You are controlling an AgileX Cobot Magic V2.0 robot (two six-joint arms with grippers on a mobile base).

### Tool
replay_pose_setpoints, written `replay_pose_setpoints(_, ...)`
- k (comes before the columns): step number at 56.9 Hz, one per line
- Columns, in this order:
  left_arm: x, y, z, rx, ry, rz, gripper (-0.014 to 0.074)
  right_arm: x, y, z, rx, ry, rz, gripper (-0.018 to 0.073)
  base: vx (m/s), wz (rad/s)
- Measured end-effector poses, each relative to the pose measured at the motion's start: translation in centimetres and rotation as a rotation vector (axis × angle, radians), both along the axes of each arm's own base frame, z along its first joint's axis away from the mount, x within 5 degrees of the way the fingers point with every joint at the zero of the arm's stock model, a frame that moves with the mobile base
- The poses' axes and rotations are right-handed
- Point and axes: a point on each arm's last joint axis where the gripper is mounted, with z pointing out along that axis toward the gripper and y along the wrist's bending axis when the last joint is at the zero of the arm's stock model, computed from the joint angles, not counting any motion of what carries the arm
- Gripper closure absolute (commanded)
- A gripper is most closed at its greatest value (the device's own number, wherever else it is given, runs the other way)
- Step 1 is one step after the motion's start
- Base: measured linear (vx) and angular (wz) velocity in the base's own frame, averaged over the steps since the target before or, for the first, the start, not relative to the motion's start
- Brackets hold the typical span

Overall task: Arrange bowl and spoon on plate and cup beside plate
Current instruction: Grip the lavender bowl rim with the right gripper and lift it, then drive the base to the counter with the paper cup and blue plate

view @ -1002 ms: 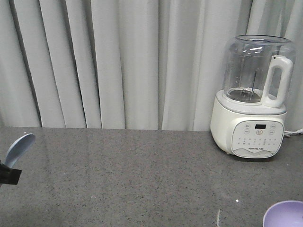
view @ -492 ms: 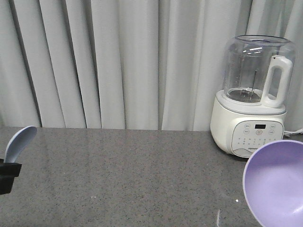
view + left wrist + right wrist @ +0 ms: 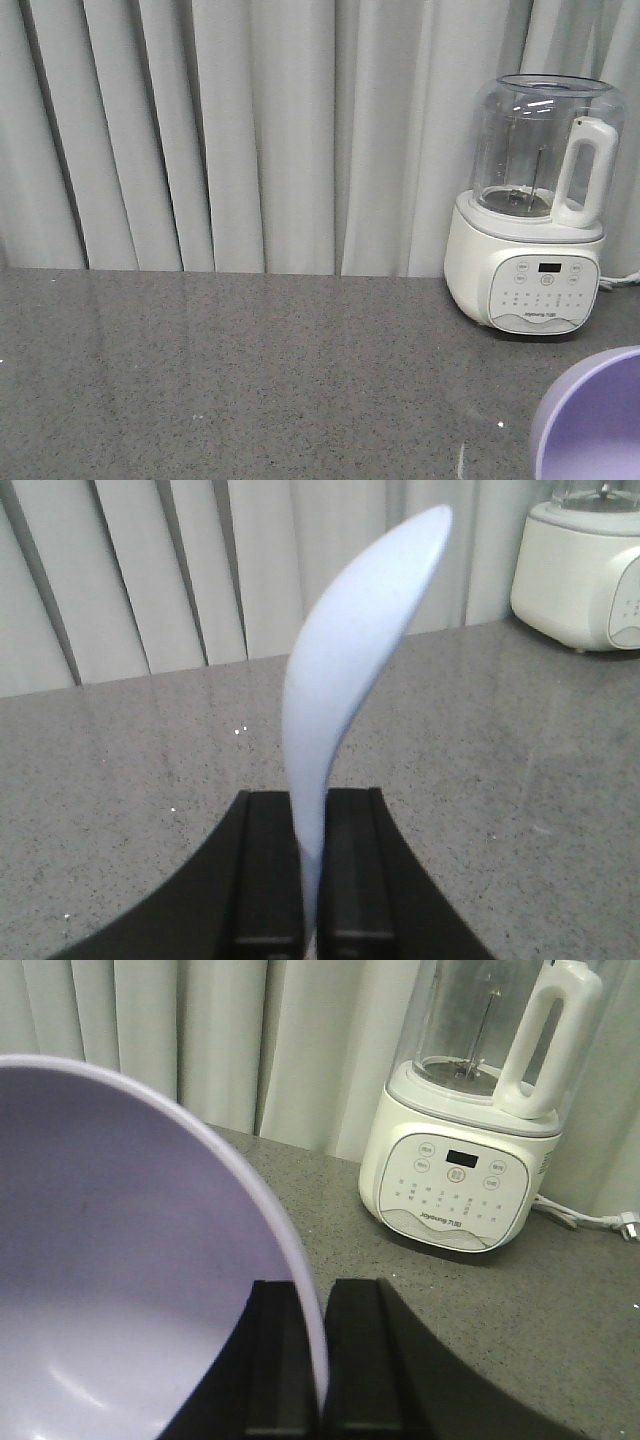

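Note:
In the left wrist view the pale blue spoon stands upright, its handle pinched between the two black fingers of my left gripper, which is shut on it. The lavender bowl fills the left of the right wrist view; my right gripper is shut on its rim, one finger inside the bowl and one outside. The front view shows only part of the bowl at the bottom right corner. The plate and the cup are out of view. Neither gripper shows in the front view.
A white blender with a clear jug stands at the back right of the grey speckled countertop, well behind the bowl; its cord trails right. Grey curtains hang behind the counter.
The spoon and left gripper have left the front view at the left edge. The bowl rose into view at the bottom right, then dropped lower toward the corner.

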Motion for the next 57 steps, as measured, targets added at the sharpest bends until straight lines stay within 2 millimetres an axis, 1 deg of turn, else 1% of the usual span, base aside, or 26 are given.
replay_pose_setpoints(4,-0.52,0.13,0.21,-0.007,-0.039,0.01,0.0596,-0.01,-0.01,-0.15,0.0,-0.001,-0.002,0.0568,0.0,0.0)
replay_pose_setpoints(11,-0.63,0.29,0.56,-0.018,-0.078,0.027,0.0596,0.02,-0.02,-0.23,0.004,0.0,-0.003,0.0568,0.0,0.0)
replay_pose_setpoints(57,-0.65,0.29,0.57,-0.018,-0.079,0.027,0.0596,0.02,-0.02,-0.27,0.004,0.002,-0.003,0.0568,0.0,-0.01)
